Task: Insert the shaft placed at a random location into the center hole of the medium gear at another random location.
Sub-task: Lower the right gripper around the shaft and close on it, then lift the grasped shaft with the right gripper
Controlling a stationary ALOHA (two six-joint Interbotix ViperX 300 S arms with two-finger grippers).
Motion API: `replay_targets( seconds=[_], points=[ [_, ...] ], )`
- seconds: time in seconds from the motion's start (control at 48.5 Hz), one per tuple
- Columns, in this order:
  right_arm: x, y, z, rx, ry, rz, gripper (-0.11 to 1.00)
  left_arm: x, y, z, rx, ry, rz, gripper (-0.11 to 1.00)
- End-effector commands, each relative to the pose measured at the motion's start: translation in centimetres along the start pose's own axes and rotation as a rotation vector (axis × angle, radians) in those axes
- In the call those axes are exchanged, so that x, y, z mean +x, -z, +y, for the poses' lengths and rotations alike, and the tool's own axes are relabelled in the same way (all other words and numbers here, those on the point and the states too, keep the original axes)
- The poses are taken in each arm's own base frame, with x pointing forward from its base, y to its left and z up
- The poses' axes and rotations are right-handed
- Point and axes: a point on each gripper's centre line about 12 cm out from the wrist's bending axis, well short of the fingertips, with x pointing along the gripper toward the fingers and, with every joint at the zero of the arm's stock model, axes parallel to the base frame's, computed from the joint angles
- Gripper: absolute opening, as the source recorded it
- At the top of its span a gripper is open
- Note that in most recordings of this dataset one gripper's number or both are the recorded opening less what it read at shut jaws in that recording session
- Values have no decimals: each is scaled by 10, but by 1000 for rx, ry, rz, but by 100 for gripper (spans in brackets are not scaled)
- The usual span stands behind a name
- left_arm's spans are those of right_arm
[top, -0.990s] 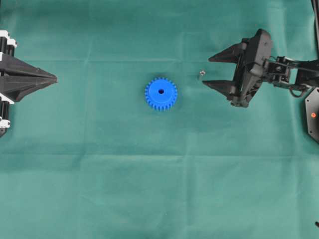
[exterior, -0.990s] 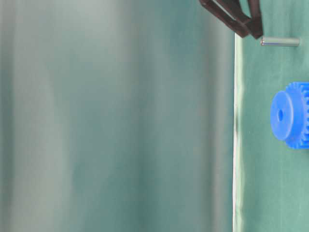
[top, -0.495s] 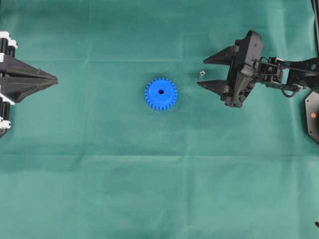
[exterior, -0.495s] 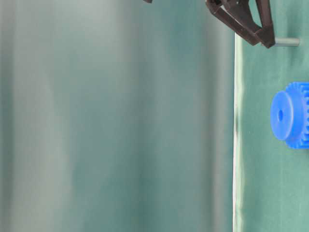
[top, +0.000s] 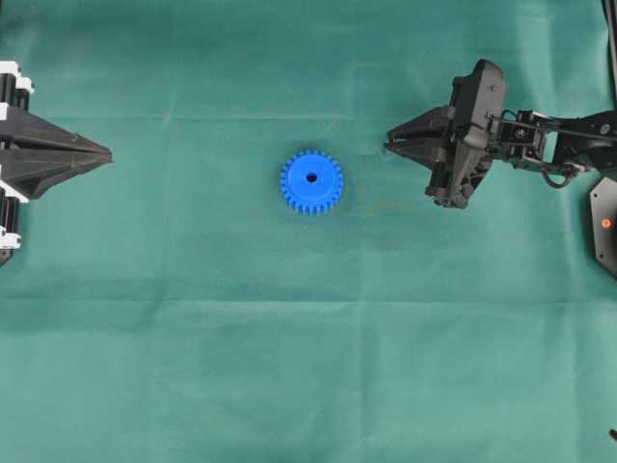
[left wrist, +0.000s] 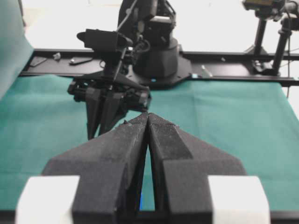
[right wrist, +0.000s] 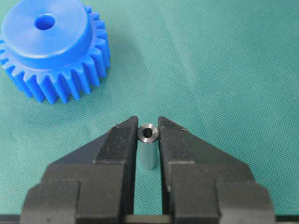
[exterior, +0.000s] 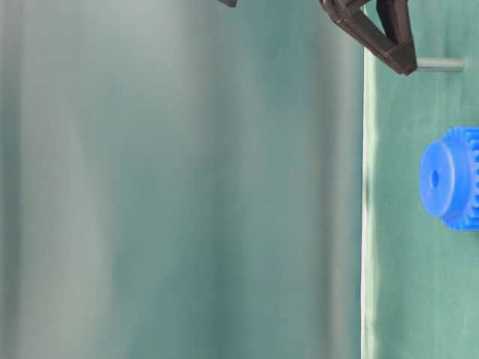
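**Pin pinched between the right jaws, gear waiting at mid-cloth**

While the blue gear (top: 311, 181) sits flat at the middle of the green cloth (top: 289, 367), the right gripper (top: 393, 147) is down at its three o'clock, well apart from it, tips pointing toward nine o'clock. From the right wrist camera, both fingers (right wrist: 122, 140) press against the small grey pin (right wrist: 148, 145), which stands upright between them, its hollow top end showing. So the jaws are clamped on the pin, with the gear off at eleven o'clock and its centre hole (right wrist: 45, 20) facing up. Over at nine o'clock on the cloth, the left gripper (top: 104, 152) has its jaws together, holding nothing. No brand, label or writing is readable on anything.
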Motion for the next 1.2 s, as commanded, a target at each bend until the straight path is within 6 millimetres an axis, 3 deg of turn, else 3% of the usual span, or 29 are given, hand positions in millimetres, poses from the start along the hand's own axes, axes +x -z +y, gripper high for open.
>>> replay_targets(
  seconds=[0.0,0.186,0.66,1.176],
  points=[
    [1,-8,0,6,1,-23,13,3,-7,1,0,-3,-17,0],
    [-2,-16,-1,14,2,-41,13,3,-7,1,0,-3,-17,0],
    [-39,-82,0,12,-3,-86,13,2,-8,1,0,-3,-20,0],
    [-33,-76,1,10,-6,-46,13,2,-8,1,-1,-3,-15,0]
  ],
)
